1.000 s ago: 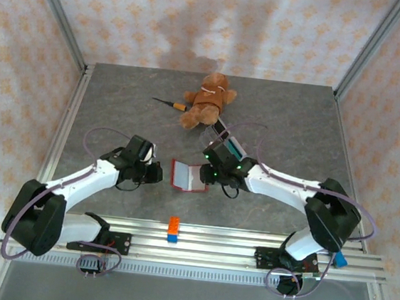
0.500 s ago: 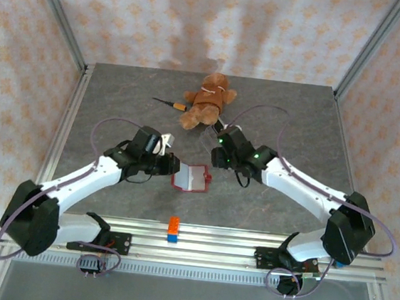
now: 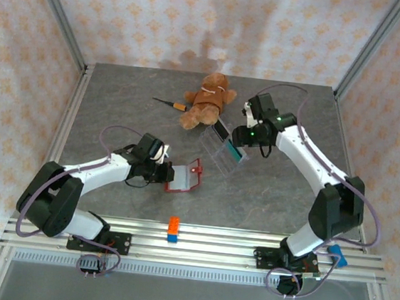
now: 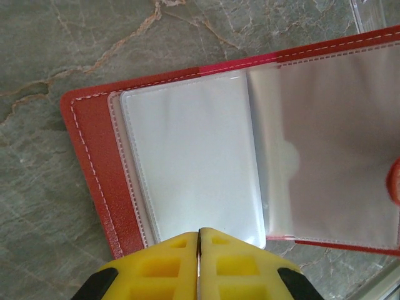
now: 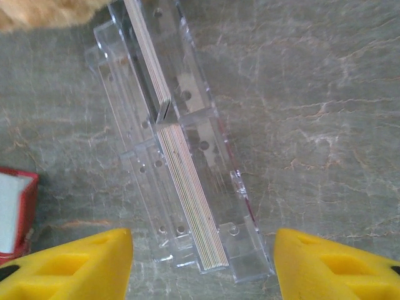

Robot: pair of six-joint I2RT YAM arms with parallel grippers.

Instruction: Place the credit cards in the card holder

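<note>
Right jaws have swung back over the clear stand (image 5: pixel 215 187), open astride its upright credit cards (image 5: pixel 187 194); left jaws pinch the opened card holder (image 4: pixel 87 162).

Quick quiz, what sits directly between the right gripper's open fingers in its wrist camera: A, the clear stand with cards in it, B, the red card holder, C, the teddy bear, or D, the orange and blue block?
A: the right gripper has its yellow fingers spread to either side of the clear stand.

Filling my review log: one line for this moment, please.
left gripper: shut on card holder | right gripper: open at clear stand | cards: in stand
</note>
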